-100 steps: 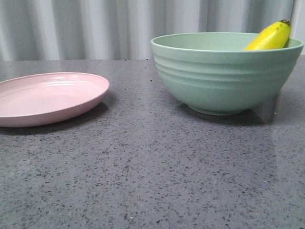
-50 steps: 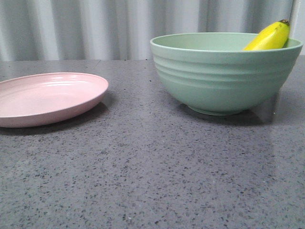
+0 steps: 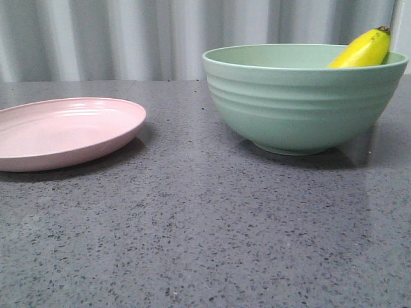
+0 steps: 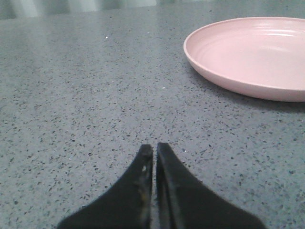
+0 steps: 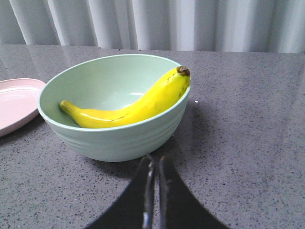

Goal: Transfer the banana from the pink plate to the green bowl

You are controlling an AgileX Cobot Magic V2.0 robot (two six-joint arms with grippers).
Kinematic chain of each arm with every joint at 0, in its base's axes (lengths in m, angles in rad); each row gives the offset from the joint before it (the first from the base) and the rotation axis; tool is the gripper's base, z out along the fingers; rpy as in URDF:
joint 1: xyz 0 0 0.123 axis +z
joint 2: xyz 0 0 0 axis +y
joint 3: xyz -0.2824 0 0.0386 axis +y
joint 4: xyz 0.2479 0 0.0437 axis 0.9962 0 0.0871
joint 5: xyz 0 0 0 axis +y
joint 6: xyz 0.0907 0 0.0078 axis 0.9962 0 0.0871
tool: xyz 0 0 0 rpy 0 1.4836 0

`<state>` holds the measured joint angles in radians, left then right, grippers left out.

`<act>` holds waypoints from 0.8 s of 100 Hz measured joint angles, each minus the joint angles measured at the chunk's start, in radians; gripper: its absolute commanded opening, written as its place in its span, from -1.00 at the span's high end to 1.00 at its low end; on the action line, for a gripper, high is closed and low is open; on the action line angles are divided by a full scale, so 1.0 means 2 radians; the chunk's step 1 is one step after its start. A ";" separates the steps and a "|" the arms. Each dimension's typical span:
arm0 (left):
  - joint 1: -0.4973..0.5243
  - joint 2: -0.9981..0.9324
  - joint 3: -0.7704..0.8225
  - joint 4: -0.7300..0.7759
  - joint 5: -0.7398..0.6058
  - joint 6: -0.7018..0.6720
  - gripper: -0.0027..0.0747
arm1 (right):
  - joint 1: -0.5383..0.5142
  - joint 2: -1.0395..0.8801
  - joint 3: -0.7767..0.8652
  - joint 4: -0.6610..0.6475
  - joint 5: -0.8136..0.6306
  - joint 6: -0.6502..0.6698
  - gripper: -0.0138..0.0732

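Note:
The banana (image 5: 133,106) lies inside the green bowl (image 5: 119,138), its stem end resting on the rim; in the front view only that end (image 3: 363,50) shows above the bowl (image 3: 302,106). The pink plate (image 3: 61,131) is bare at the left; it also shows in the left wrist view (image 4: 252,55). My left gripper (image 4: 155,149) is shut and empty over bare table beside the plate. My right gripper (image 5: 156,161) is shut and empty, just short of the bowl's near side. Neither gripper shows in the front view.
The grey speckled table (image 3: 205,231) runs to a pale pleated curtain (image 3: 128,35) at the back. The plate's edge also shows in the right wrist view (image 5: 14,102), beside the bowl.

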<state>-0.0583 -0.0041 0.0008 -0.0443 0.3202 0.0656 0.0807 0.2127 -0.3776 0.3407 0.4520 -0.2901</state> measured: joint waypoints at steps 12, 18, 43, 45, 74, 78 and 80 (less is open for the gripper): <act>0.000 0.000 0.000 0.000 0.000 0.000 0.98 | 0.000 0.000 0.000 0.000 0.000 0.000 0.85; 0.000 0.000 0.000 0.000 0.000 0.000 0.98 | 0.000 0.000 0.000 0.000 0.000 0.000 0.85; 0.000 0.000 0.000 0.000 0.000 0.000 0.98 | 0.000 0.000 0.000 0.000 0.000 0.000 0.85; 0.000 0.000 0.000 0.000 0.000 0.000 0.98 | 0.000 0.000 0.000 0.000 0.000 0.000 0.85; 0.000 0.000 0.000 0.000 0.000 0.000 0.98 | -0.006 -0.018 0.023 -0.035 -0.037 0.000 0.85; 0.000 0.000 0.000 0.000 0.000 0.000 0.98 | -0.012 -0.027 0.039 -0.052 -0.061 0.000 0.85; 0.000 0.000 0.000 0.000 0.000 0.000 0.98 | -0.014 -0.031 0.045 -0.060 -0.076 0.000 0.85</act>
<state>-0.0583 -0.0041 0.0008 -0.0443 0.3202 0.0656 0.0531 0.1517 -0.2868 0.2210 0.3009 -0.2901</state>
